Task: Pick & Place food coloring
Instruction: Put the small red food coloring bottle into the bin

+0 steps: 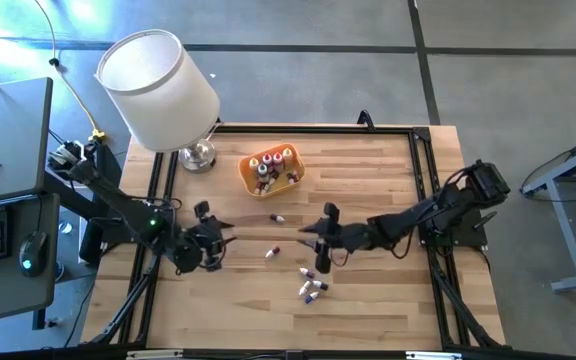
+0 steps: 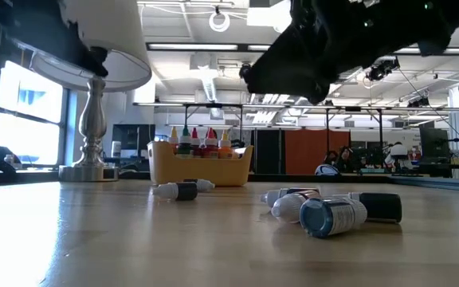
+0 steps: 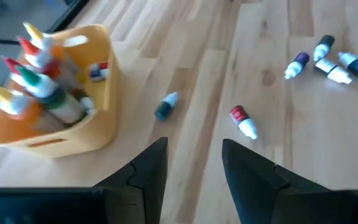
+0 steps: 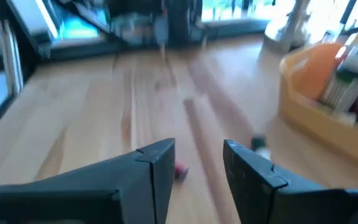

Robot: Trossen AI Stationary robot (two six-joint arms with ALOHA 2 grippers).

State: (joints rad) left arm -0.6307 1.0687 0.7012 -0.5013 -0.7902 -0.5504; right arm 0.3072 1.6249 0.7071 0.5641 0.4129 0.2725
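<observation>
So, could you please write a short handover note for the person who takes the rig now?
Left gripper: open, empty, over the left table. Right gripper: open, empty, near the middle.
Orange tray: already holds several bottles.
Left on the table: a dark-capped bottle, a red-capped bottle and a small cluster.

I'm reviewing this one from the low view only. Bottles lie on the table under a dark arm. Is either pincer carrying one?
Observer: No. The left pincer is open, with nothing between its fingers.
Operator: And the right?
Observer: The right pincer is open and empty too, by its own wrist view.
Operator: Where are they over the table?
Observer: From above, both hover mid-table, facing each other, with two loose bottles lying between them.
</observation>
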